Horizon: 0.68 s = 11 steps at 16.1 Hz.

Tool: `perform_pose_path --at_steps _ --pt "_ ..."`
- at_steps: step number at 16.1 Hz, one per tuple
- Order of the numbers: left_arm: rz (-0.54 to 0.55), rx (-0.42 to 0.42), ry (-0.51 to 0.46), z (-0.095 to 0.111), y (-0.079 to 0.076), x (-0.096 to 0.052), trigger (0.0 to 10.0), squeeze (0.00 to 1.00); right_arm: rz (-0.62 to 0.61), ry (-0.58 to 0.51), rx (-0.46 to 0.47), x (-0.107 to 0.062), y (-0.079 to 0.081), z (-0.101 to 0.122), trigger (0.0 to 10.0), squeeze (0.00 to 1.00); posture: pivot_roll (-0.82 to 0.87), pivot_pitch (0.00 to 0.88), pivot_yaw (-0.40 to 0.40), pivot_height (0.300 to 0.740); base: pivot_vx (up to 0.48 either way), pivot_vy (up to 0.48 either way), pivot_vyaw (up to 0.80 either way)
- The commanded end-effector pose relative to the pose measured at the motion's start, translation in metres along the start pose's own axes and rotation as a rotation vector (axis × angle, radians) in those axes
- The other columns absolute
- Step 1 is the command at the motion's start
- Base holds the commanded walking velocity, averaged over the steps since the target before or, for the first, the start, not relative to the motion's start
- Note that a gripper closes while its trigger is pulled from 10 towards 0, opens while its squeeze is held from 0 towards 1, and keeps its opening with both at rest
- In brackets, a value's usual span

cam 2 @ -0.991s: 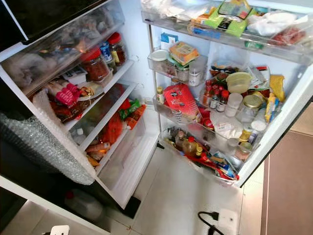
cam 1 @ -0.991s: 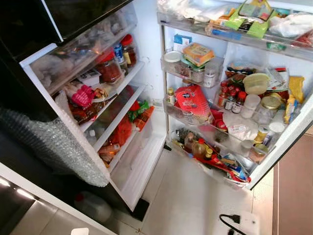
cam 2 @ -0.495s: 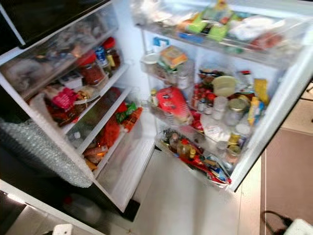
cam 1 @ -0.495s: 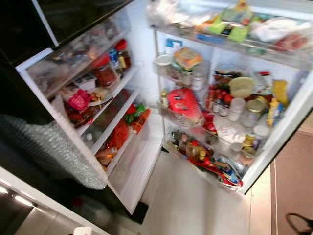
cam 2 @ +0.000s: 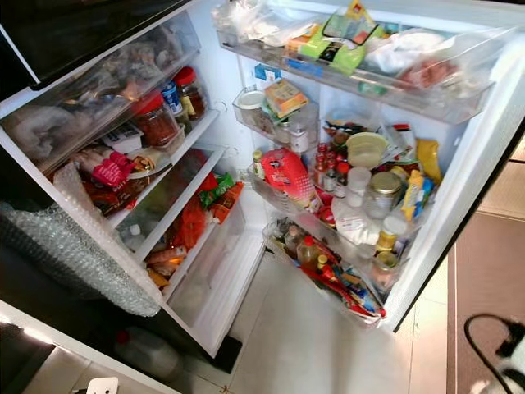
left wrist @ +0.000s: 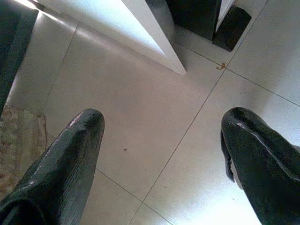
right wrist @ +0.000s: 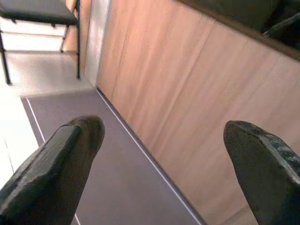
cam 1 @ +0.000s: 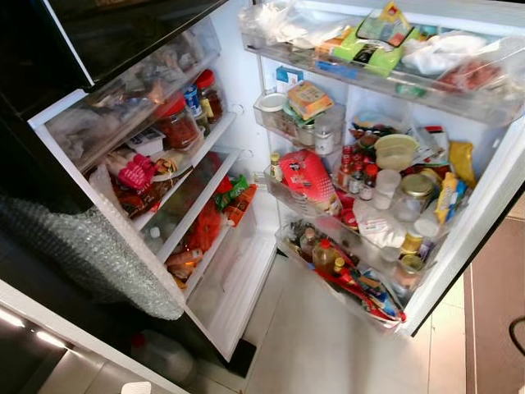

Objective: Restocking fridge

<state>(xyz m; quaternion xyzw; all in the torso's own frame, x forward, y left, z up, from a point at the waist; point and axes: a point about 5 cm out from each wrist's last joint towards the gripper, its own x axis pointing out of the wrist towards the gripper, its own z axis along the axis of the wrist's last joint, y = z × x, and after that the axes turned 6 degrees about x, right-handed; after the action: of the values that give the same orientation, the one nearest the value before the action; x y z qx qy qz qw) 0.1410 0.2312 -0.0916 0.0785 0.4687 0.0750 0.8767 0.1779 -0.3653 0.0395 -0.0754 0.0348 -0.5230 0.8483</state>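
The fridge stands wide open before me. Its inner shelves (cam 1: pixel 197 156) on the left hold red-lidded jars (cam 1: pixel 176 123), pink packets and orange bags. The open door (cam 1: pixel 484 205) on the right carries crowded racks: a red packet (cam 1: pixel 305 174), small sauce bottles (cam 1: pixel 357 172), tubs, and an oil bottle (cam 1: pixel 324 256) low down. Bags fill the top door rack (cam 1: pixel 369 70). My left gripper (left wrist: pixel 164 119) hangs open above the white floor tiles by the fridge's base. My right gripper (right wrist: pixel 161 129) hangs open beside a wooden panel, holding nothing.
Bubble wrap (cam 1: pixel 90 246) drapes over the lower left of the fridge. A plastic jug (cam 1: pixel 164 353) sits on the floor under it. A black cable (cam 2: pixel 484 345) is on my right arm. A wooden panel (right wrist: pixel 187 93) and a dark mat (right wrist: pixel 117 178) are by my right arm.
The whole picture has shifted, with blur in between, so the camera has moved. The fridge's contents stand as before.
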Motion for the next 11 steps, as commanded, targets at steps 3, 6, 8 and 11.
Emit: perform_pose_path --at_steps 3,6,8,11 --pt "0.012 0.016 0.020 -0.003 0.006 -0.001 10.0 0.00 0.051 -0.118 0.021 0.004 0.017 0.030 10.0 0.00 -0.09 0.035 0.133 0.740 0.000 0.000 0.00" --pt "0.013 0.026 0.016 -0.002 0.008 0.000 10.0 0.00 0.092 -0.162 0.081 0.004 0.029 0.050 10.0 0.00 -0.09 0.029 0.137 0.740 0.000 0.000 0.00" --pt "0.013 0.034 0.014 -0.001 0.009 0.000 10.0 0.00 0.099 -0.173 0.101 0.003 0.033 0.057 10.0 0.00 -0.09 0.022 0.139 0.740 0.000 0.000 0.00" --pt "0.009 0.040 0.012 -0.001 0.009 0.000 10.0 0.00 0.139 -0.169 0.123 0.001 0.042 0.065 10.0 0.00 -0.09 0.010 0.142 0.740 0.000 0.000 0.00"
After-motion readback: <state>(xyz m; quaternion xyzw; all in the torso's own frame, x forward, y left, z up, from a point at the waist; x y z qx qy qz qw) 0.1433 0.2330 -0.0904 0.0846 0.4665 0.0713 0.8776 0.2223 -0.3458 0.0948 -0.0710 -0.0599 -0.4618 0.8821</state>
